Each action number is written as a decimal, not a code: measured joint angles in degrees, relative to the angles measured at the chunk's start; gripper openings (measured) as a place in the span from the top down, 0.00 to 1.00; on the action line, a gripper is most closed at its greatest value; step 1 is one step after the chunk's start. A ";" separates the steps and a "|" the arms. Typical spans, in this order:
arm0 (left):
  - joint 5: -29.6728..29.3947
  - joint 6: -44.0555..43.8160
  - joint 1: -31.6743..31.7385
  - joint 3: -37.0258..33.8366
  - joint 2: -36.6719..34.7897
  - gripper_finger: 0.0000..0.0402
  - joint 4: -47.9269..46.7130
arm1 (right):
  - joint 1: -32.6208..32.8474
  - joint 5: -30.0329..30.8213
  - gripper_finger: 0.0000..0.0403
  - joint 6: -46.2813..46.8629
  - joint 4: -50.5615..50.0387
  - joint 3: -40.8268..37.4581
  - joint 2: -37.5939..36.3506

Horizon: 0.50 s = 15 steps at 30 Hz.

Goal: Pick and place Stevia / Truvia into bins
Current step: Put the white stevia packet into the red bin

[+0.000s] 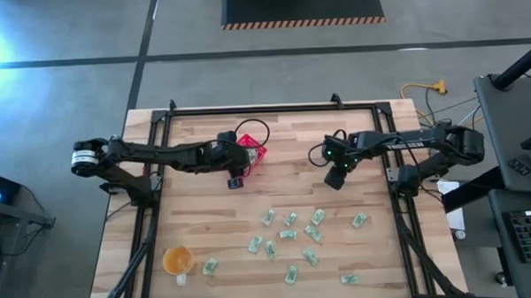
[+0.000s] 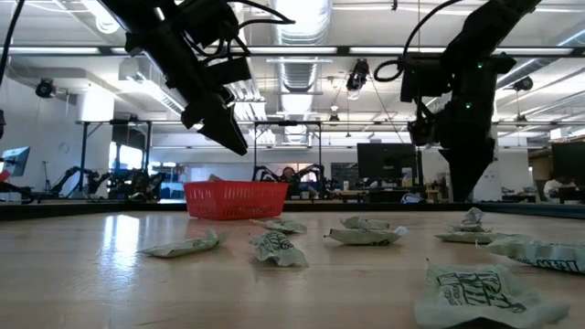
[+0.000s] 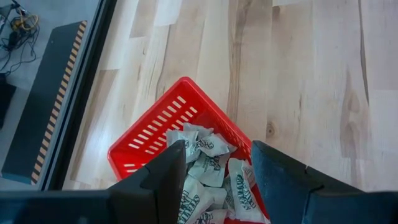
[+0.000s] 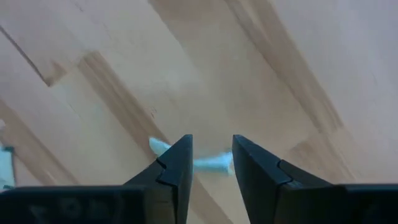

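Packets [image 1: 290, 234] looking light, soft, crumpled; pinching raised crease best. Left gripper [image 3: 214, 180] hovering over basket [image 3: 149, 134], jaws released. Right gripper [image 4: 211, 163] hanging midair, lined up over packet [image 4: 208, 163].

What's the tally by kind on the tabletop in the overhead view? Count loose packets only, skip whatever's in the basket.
Loose Stevia packets: 12
Red basket: 1
Orange cup: 1
Total: 14
A small white bit beside the cup is too unclear to count.
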 joint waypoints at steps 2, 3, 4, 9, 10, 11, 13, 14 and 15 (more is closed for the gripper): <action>0.00 0.00 0.00 0.00 0.00 0.59 0.00 | 0.02 0.87 0.75 0.78 -0.39 0.00 -0.30; 0.00 0.00 0.00 0.00 0.00 0.59 0.00 | 0.02 1.62 0.76 1.42 -0.90 0.00 -0.52; 0.00 0.00 0.00 0.00 0.00 0.59 0.00 | 0.02 2.40 0.76 2.07 -1.39 -0.04 -0.63; 0.00 -0.07 0.00 0.00 0.00 0.59 0.02 | 0.02 2.81 0.79 2.95 -2.08 -0.59 -0.41; 0.00 -0.09 0.00 0.00 0.00 0.59 0.00 | 0.02 2.81 0.79 3.13 -2.10 -0.80 -0.24; 0.00 -0.11 0.00 0.00 0.00 0.59 0.00 | 0.02 2.81 0.79 3.24 -2.22 -0.92 -0.01; 0.00 -0.17 0.00 0.00 0.00 0.59 0.00 | 0.01 2.81 0.80 3.25 -2.08 -1.01 0.54; 0.02 -0.17 0.00 0.00 0.00 0.59 0.00 | 0.02 2.79 0.81 3.23 -2.11 -1.06 0.76; 0.00 -0.17 0.00 0.00 0.00 0.59 0.02 | 0.02 2.69 0.81 3.17 -2.14 -1.11 0.93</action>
